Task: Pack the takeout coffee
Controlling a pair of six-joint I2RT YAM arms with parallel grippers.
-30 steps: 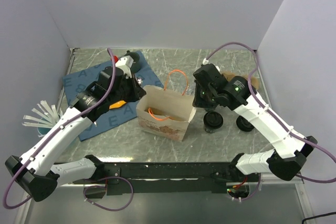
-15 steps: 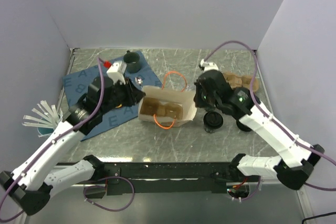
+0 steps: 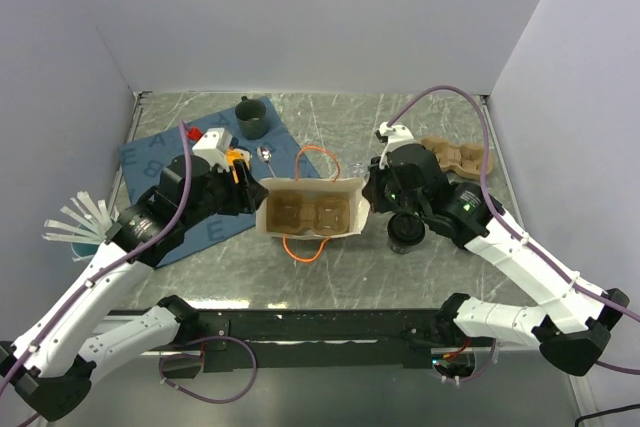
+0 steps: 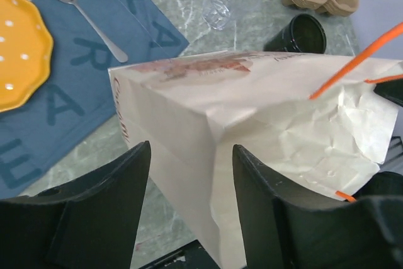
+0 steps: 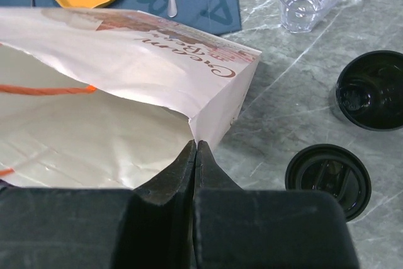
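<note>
- Right pincer is pinching the paper bag rim; left pincer is standing spread at its other end.
- You're bracing its mouth for the cups; pull gently.

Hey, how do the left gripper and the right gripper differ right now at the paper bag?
The left gripper is open, its fingers spread either side of a corner of the paper bag; the right gripper is shut, fingers pressed together on the bag's rim. The left gripper is at the bag's end by the blue placemat; the right gripper is at the end by the open black cup. Both are black, two-fingered, and at the same bag.
</note>
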